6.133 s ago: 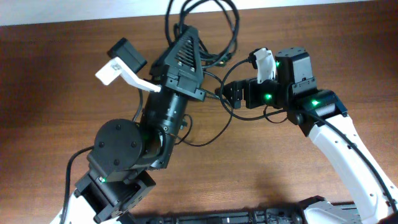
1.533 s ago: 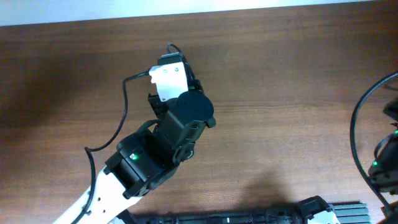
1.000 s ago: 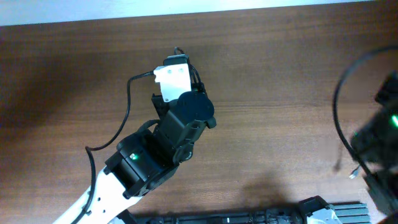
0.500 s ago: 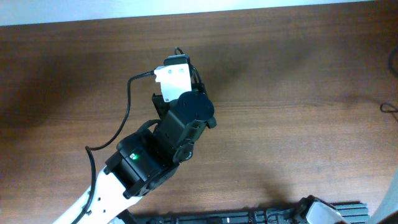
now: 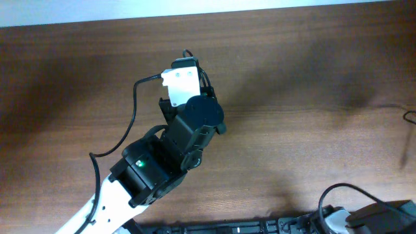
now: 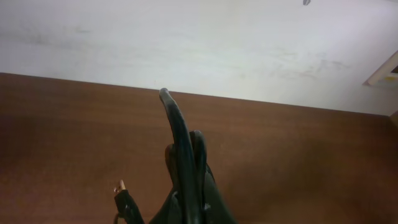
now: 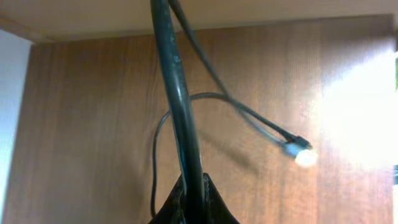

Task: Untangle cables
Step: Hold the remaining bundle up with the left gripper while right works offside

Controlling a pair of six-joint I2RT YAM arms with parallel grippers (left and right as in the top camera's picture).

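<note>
Wood table (image 5: 292,71): brown, beneath both cables.
Left gripper (image 6: 188,186): clamped on left cable (image 6: 179,127), whose end pokes toward 12 o'clock.
Gold plug (image 6: 121,188): at 7 o'clock of that gripper.
Right gripper (image 7: 189,196): clenched on right cable (image 7: 176,93); a thin strand beside it ends in a pale plug (image 7: 297,147) toward 3 o'clock.

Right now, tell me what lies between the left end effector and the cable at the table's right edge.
Bare wood only: the overhead view shows the table empty between the left end effector and that cable.
</note>
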